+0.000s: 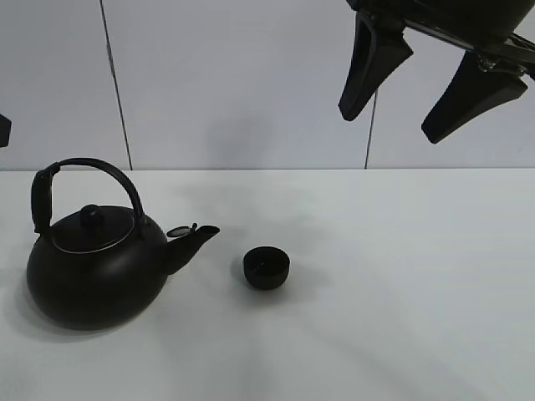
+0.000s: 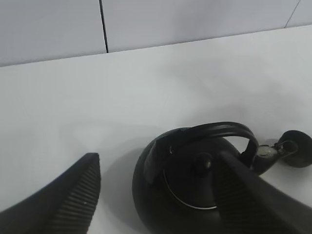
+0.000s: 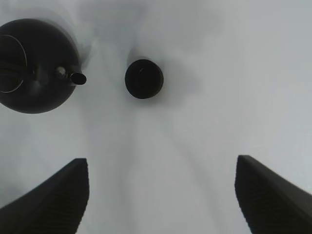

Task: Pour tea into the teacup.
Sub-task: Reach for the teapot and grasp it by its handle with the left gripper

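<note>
Black ribbed fingers [image 2: 73,195] of the left gripper [image 2: 158,157] are standing wide apart in its wrist view, and we are seeing nothing pinched between them. The kettle [image 1: 88,280] is sitting beyond them on the table [image 1: 401,334], its arched handle free of any contact. In the high view that arm is lying almost wholly outside the frame, so we are not able to tell its pose. The right gripper [image 1: 390,124] is hanging high over the right half of the table, its two fingers pointing down and slightly leftward in the high view, spread wide, holding nothing and touching nothing. Its wrist camera is looking straight down on the white surface. The teacup [image 1: 267,267] is standing upright on the table, to the right of the kettle in the high view. It is sitting near the tip of the spout but apart from it, and well below the right gripper.
</note>
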### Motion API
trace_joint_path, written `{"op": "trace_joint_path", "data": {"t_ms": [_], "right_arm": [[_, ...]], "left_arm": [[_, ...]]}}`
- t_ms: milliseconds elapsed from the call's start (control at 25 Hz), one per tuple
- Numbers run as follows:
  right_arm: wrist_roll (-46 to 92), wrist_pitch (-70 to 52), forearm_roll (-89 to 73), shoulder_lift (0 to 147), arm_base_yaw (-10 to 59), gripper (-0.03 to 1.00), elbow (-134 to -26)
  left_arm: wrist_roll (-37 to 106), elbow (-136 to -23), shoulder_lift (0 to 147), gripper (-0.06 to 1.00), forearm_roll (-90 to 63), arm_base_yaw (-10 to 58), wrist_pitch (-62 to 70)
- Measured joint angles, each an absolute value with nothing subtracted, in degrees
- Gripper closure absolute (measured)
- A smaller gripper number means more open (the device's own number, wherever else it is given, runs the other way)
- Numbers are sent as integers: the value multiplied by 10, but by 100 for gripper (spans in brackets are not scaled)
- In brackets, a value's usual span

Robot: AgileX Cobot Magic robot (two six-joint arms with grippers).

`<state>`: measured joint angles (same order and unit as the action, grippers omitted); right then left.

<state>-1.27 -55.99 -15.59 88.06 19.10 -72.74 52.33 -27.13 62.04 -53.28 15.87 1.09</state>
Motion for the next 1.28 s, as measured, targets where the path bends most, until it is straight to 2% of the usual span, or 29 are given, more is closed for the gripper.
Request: {"op": "trace_joint_path", "data": {"t_ms": [560, 960, 1040, 1280], "right_arm": [[-13, -560, -156, 881, 191, 40, -727], [-13, -560, -156, 881, 191, 40, -727], [-13, -560, -156, 881, 191, 40, -727], [-13, -559, -156, 881, 191, 40, -727]], "left_arm": [[471, -271, 620, 48, -549, 159, 0], [191, -271, 620, 48, -586, 159, -51], [187, -270, 620, 48, -528, 159, -80], [134, -232, 620, 48, -191, 159, -197]]}}
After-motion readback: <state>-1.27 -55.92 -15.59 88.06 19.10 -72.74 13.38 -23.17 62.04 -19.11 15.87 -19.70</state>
